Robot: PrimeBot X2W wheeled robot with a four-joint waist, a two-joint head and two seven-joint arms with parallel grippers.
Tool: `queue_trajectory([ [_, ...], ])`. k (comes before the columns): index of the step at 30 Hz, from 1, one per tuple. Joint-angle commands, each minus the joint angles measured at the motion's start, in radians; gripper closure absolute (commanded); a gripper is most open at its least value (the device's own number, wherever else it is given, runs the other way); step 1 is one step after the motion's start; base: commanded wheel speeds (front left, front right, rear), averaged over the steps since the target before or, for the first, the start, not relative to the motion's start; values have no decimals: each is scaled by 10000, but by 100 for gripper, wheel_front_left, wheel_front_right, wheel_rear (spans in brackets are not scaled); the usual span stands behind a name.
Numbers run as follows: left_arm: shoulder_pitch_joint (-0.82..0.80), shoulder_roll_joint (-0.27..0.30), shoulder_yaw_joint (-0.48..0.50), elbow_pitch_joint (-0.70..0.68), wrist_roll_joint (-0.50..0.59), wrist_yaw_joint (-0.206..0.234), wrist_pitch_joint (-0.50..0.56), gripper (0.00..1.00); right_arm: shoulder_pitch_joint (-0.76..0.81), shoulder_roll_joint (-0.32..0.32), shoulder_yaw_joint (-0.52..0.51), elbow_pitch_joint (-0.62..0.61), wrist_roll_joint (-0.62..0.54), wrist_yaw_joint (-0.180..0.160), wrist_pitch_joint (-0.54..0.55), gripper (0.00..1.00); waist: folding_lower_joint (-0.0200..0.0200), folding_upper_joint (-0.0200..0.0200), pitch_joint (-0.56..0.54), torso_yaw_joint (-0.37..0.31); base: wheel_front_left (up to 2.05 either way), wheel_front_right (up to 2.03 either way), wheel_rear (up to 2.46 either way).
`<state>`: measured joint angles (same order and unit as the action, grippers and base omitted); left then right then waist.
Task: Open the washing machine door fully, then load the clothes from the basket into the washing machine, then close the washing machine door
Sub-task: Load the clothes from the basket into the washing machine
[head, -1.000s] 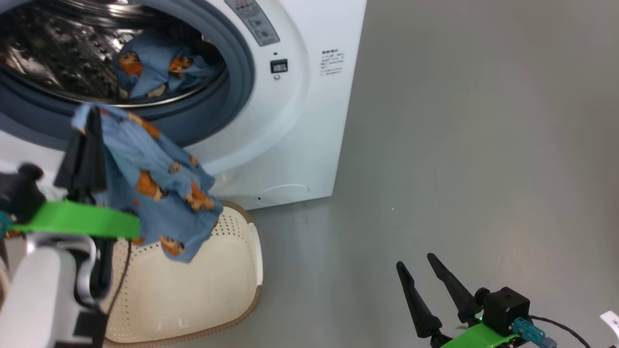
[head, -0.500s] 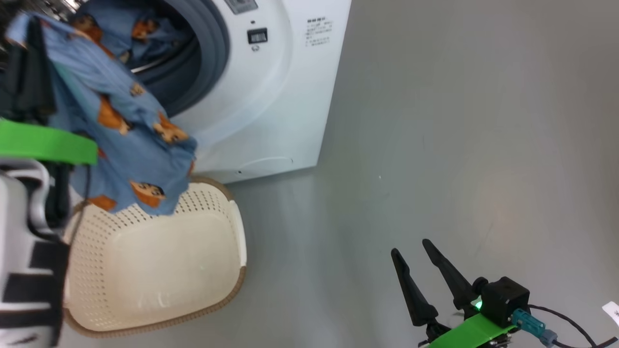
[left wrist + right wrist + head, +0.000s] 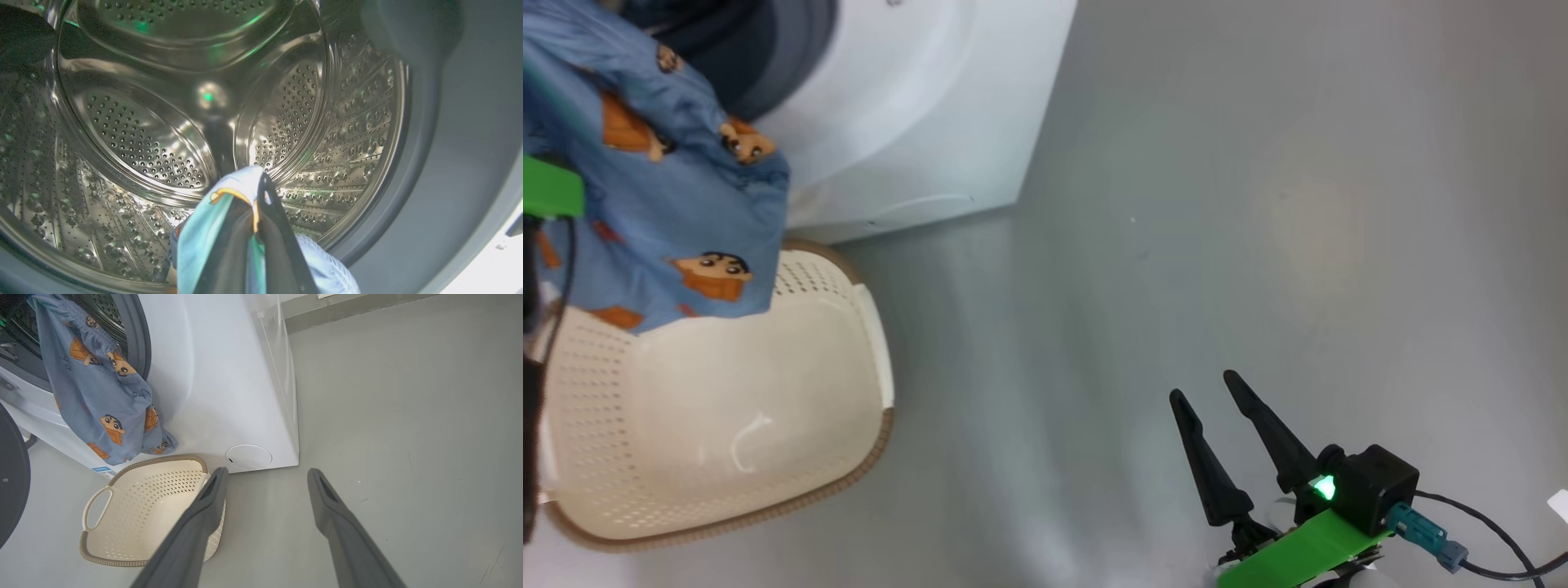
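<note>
One left gripper (image 3: 260, 190) was clamped on one blue printed garment (image 3: 678, 204) at one washing machine (image 3: 915, 106). One right gripper (image 3: 1202, 385) stood open. One basket (image 3: 870, 318) sat below.

Readable text: nothing is coming out clearly enough to read.
Sticker: a small blue sticker (image 3: 103, 472) is sitting low on the washing machine (image 3: 229, 375), left of the right tool (image 3: 266, 470); its print is showing too small to read.
Fabric marks: the clothes (image 3: 102, 396) are carrying thin dark scribbles among cartoon prints, illegible.
Tag: a white tag (image 3: 1560, 505) is lying right of that tool, unreadable.
</note>
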<state>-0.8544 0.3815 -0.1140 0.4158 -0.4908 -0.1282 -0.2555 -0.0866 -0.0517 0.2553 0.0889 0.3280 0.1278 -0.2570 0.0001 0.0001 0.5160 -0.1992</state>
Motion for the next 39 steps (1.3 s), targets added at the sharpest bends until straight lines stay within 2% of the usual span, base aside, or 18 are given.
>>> queue_trajectory([
  [1, -402, 650, 243, -82, -98, -24, 21, 100, -98, 15, 328, -287, 210, 29, -48, 0, -1, -1, 521, -382, 0, 0, 0],
  [13, -1709, 1661, -435, 444, -172, -25, 953, 100, -143, 15, 690, -599, 483, 29, -48, 0, -1, -1, 1538, -829, 0, 0, 0],
  [28, -3145, 2115, -907, 608, -392, -25, 1544, 100, -119, 15, 1056, -739, 652, 29, -48, 0, -1, -1, 2439, -1020, 0, 0, 0],
  [34, -3661, 2495, -1072, 641, -425, -25, 1737, 100, -78, 15, 1393, -818, 764, 29, -48, 0, -1, -1, 2775, -1232, 0, 0, 0],
  [39, -4127, 2643, -1176, 530, -345, -25, 1645, 100, -25, 15, 1533, -859, 795, 29, -48, 0, -1, -1, 2995, -1341, 0, 0, 0],
])
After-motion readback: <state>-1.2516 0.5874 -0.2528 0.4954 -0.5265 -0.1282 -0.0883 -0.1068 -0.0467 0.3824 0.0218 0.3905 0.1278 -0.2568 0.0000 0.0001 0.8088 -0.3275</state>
